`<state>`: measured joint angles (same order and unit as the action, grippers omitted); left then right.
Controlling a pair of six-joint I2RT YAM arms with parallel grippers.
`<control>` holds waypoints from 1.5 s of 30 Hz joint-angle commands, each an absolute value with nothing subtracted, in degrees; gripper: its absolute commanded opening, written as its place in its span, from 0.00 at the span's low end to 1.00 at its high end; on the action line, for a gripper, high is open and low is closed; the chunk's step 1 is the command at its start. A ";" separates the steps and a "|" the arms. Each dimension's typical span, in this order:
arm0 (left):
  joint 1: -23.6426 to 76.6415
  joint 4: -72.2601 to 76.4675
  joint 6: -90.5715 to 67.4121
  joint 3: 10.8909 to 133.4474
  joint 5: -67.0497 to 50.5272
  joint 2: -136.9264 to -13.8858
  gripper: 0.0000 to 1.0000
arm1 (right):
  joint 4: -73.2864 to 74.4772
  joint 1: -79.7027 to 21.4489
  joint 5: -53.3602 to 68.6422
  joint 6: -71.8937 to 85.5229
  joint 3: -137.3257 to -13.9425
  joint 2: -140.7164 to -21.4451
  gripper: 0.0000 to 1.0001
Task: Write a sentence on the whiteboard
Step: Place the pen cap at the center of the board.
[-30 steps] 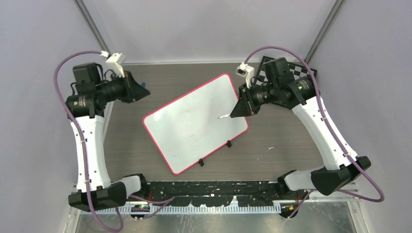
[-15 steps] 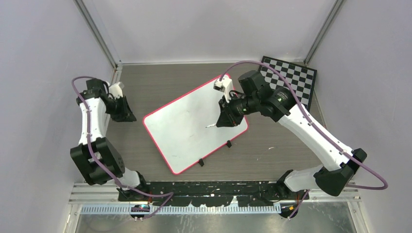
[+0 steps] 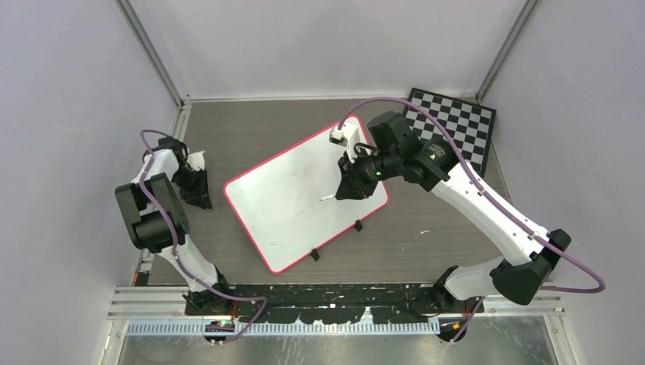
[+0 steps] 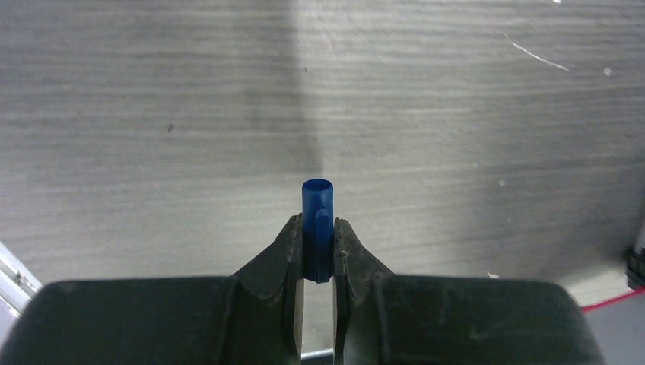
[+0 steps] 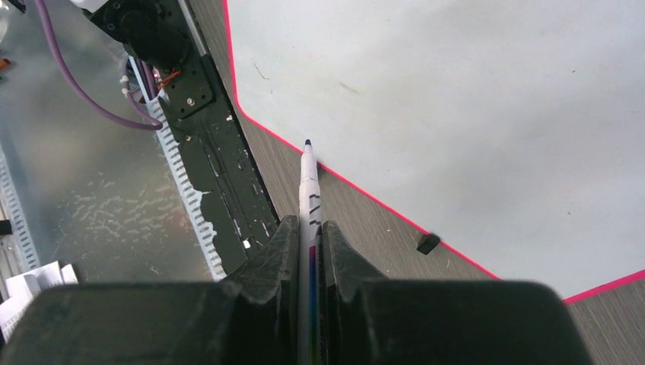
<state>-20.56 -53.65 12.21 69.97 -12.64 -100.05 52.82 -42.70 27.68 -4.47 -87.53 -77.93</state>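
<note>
The whiteboard point(image 3: 297, 201), white with a red-pink rim, lies tilted on the table and also shows in the right wrist view point(image 5: 471, 114). It is blank apart from faint smudges, with no blue sentence on it. My right gripper point(image 3: 346, 186) point(image 5: 309, 228) is shut on a white marker point(image 5: 307, 186). The marker's uncapped dark tip is over the board's right part point(image 3: 328, 198), and I cannot tell if it touches. My left gripper point(image 3: 201, 199) point(image 4: 317, 228) is shut on a blue marker cap point(image 4: 317, 209). It is low over bare table left of the board.
A black-and-white chessboard point(image 3: 455, 122) lies at the back right, behind the right arm. Two small black clips point(image 3: 357, 225) point(image 3: 314, 255) sit on the whiteboard's near edge. The black base rail point(image 3: 335, 295) runs along the front. Grey walls close in both sides.
The left arm has folded back and lowered to the table's left side with the cap. The right arm has moved left and forward, carrying the marker further over the board.
</note>
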 commanded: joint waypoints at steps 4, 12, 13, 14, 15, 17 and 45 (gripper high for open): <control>-18.10 -46.94 14.31 69.94 -9.79 -105.91 0.15 | 54.16 -42.82 27.52 -6.86 -90.41 -78.22 0.00; -17.16 -46.59 14.35 69.43 -9.63 -108.60 0.31 | 54.74 -42.85 26.03 -7.95 -90.44 -78.23 0.00; -17.13 -46.78 14.47 69.43 -9.71 -108.63 0.31 | 54.83 -42.86 25.87 -8.15 -90.36 -78.29 0.00; -17.09 -47.04 14.47 69.43 -9.96 -108.63 0.32 | 54.98 -42.83 25.86 -8.36 -90.35 -78.38 0.00; -17.11 -47.36 14.52 69.50 -10.28 -108.51 0.33 | 55.04 -42.86 25.82 -8.54 -90.40 -78.46 0.00; -16.97 -48.32 14.53 69.75 -10.52 -107.95 0.34 | 55.10 -42.83 25.75 -8.69 -90.65 -78.70 0.00; -5.28 -77.29 16.61 101.02 -56.54 -89.65 0.74 | 55.22 -42.55 24.73 -7.28 -96.11 -79.58 0.00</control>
<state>-10.20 -77.14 18.06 103.85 -52.90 -89.19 55.77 -42.68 25.32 -7.18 -93.97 -80.68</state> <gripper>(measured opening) 0.727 0.164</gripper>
